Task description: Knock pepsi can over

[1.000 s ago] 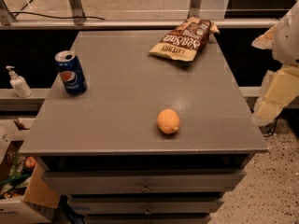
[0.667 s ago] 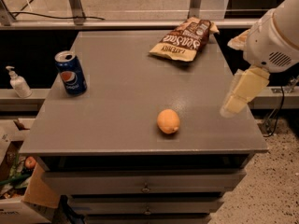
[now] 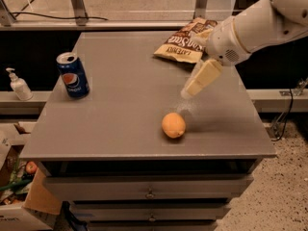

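Table, pepsi can, orange, bag, hand above

We see the claw above the tabletop, between the snack bag and the orange. Its arm runs off the top-right corner and covers the snack bag's right edge, and the print there is too blurred for us to read.

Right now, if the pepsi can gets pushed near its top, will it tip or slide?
Likely tips: the pepsi can stands upright, tall for its narrow base. Hit low, it may just slide on the smooth table. Once down it could roll, and the table edge is close beside it. The gripper hangs across the table, near the orange.
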{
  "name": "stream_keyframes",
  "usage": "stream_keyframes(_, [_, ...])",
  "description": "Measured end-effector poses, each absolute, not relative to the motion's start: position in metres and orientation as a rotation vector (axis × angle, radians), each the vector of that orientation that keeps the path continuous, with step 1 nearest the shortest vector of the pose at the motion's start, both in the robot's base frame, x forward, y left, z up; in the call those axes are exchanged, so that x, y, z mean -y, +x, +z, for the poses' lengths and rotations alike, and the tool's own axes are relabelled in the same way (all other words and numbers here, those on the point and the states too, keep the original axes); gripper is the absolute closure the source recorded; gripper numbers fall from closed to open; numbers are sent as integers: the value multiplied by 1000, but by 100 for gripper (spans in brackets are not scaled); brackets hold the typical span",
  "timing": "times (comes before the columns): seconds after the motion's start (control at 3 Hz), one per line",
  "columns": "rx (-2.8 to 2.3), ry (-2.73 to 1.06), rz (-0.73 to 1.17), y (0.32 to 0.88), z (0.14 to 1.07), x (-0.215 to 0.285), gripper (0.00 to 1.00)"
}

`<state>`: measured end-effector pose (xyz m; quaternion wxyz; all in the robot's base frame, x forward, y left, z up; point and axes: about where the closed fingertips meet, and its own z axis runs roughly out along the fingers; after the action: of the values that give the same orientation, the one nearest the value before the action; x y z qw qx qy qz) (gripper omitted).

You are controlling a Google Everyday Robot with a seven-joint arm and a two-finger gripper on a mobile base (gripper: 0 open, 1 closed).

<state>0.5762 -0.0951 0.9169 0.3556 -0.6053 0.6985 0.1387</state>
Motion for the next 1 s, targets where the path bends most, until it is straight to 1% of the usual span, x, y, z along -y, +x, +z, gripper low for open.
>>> stream_keyframes(0.33, [-1701,-1542,511,599,905,52,0])
stream_keyframes(0.67, [-1628,-1527,652,600,899,14,0])
stream_keyframes(1.0, [-1560,-1524,771,590,900,-19,0])
